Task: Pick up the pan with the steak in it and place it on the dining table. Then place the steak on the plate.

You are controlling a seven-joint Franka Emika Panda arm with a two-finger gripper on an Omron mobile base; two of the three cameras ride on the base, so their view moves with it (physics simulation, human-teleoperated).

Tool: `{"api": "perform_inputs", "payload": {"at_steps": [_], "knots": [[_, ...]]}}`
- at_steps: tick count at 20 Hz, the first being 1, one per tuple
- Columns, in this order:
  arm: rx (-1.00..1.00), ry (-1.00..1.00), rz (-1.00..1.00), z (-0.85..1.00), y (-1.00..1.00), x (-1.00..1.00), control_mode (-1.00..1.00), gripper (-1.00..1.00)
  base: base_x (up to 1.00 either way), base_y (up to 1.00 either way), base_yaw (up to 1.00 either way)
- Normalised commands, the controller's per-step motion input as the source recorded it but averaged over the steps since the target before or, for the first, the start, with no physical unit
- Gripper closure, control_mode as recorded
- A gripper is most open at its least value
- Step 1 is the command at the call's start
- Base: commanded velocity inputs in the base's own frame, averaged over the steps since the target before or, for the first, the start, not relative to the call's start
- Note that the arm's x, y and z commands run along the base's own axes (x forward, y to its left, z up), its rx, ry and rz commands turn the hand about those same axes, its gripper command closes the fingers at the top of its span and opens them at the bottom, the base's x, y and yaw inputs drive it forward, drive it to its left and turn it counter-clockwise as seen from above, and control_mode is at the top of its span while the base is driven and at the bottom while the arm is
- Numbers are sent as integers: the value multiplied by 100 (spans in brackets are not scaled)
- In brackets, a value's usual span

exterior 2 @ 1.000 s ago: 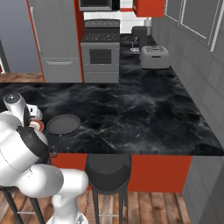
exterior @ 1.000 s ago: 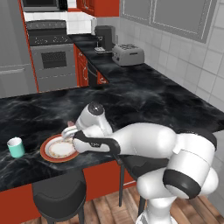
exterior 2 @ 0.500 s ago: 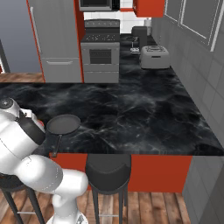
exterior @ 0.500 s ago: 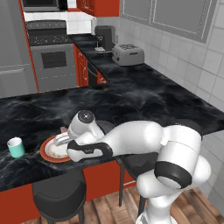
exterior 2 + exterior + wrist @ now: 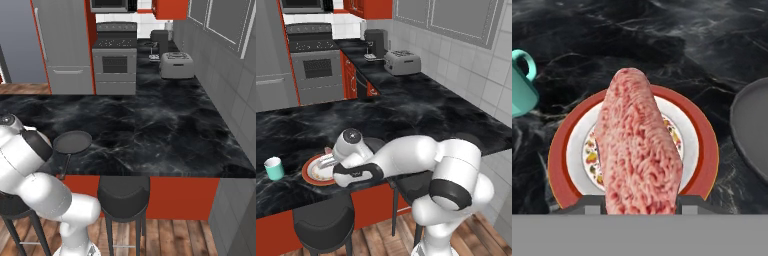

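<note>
Above the plate (image 5: 704, 150) on the worktop (image 5: 421, 112), the end effector (image 5: 641, 202) pinches the steak (image 5: 639, 150), with the pan (image 5: 72, 142) just beside; releasing off-centre could leave the meat draped over the rim.

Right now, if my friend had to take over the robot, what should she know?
Gripper: jaws shut on the steak, holding it over the plate.
Pan: empty, sitting on the dining table, right beside the plate.
Teal cup: on the table on the plate's other side.
Done: pan moved to the table, steak lifted out.
Left: lower the steak onto the plate's cream middle, open the jaws, pull the arm away. Whether the steak already touches the plate can't be told from here.
</note>
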Motion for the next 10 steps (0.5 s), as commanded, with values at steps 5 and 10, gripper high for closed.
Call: {"api": "perform_inputs", "payload": {"at_steps": [5,10], "knots": [[-1,-3,0,-23,6,13,-100,100,0,0,0],[0,-4,0,-9,11,7,-100,100,0,0,0]]}}
